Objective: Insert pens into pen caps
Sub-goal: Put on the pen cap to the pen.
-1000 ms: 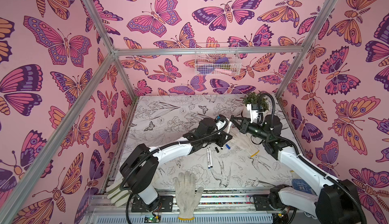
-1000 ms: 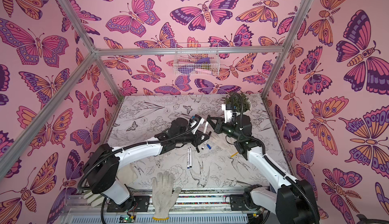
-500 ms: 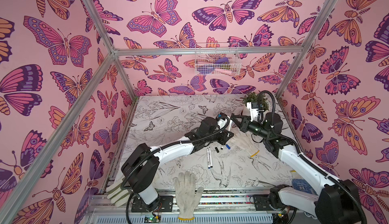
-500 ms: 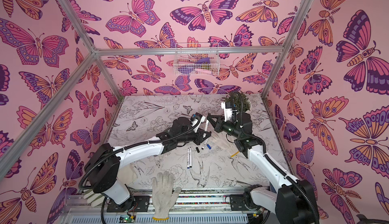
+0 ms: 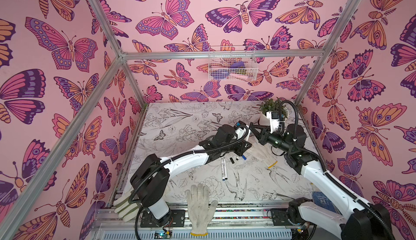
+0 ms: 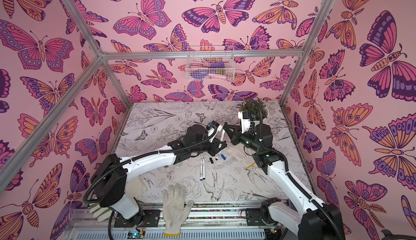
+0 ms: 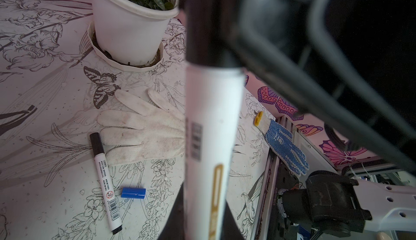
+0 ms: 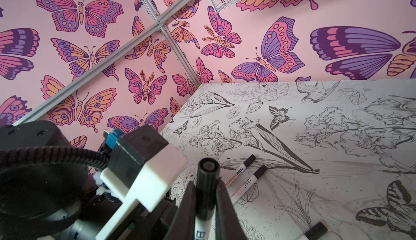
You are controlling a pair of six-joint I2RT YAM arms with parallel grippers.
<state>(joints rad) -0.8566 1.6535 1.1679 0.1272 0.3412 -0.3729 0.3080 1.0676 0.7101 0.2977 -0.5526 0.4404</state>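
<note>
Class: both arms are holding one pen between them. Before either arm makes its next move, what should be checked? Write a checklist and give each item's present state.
1. Grip of the left gripper on the held pen: ok, shut on the barrel.
2. Grip of the right gripper on the black cap: ok, shut on it.
3. Cap and barrel in line: ok, they meet end to end in the left wrist view.
4. Cap pushed fully home: cannot tell.
5. Every cap fitted: not ok, the blue cap lies loose on the table.
</note>
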